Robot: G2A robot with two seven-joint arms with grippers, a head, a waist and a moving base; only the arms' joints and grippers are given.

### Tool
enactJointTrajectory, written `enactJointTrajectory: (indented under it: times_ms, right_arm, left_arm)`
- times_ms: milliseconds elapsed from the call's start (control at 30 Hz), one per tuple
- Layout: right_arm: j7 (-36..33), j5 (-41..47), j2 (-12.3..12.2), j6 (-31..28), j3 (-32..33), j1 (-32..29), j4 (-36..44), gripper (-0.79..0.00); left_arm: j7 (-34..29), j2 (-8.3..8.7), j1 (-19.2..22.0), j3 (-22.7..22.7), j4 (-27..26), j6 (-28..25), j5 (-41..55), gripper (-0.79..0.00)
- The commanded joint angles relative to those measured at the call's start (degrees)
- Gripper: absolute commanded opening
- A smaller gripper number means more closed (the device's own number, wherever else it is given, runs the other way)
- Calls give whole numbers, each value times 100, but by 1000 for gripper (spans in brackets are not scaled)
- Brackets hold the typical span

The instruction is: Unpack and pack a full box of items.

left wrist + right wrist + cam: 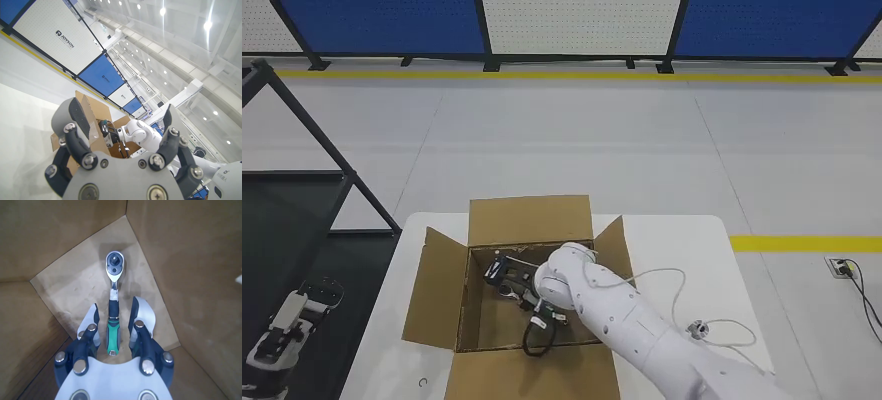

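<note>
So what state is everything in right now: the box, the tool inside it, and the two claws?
box: open, flaps folded outward.
ratchet: lying flat on the box floor, not gripped.
right gripper: open, down inside the box, straddling the ratchet's handle without touching it.
left gripper: open, empty, outside the box.

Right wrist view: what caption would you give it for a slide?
Open right gripper straddles a green-handled ratchet wrench lying on the floor of the cardboard box.

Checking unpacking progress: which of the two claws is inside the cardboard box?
The right claw, open astride the ratchet wrench on the floor of the box. The left claw is open too, but outside the box.
</note>
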State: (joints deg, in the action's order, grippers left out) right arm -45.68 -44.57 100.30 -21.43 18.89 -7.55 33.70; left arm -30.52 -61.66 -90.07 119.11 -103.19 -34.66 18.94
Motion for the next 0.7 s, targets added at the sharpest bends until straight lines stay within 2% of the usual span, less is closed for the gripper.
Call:
enactJointTrajectory:
  times_ms: [0,167,300,367,433,567,667]
  right_arm:
    - [24,-78,-30,41,59,34,101,-446]
    - [80,-334,-285,190,352,15,707,-440]
    - [-4,-748,-717,428,813,-255,1837,-419]
    - [-230,-1049,-1006,566,1165,-558,2706,-397]
    - [-595,-1412,-1324,657,1639,-987,3769,-280]
    - [-1449,-2089,-1874,541,2769,-2141,6048,-252]
    - [-1776,-2443,-2122,381,3503,-2944,7357,-219]
  left_arm:
    - [0,0,0,0,0,0,0,0]
    - [0,0,0,0,0,0,0,0]
    - [0,0,0,0,0,0,0,0]
    - [0,0,0,0,0,0,0,0]
    - [0,0,0,0,0,0,0,0]
    - [0,0,0,0,0,0,0,0]
    - [0,0,0,0,0,0,0,0]
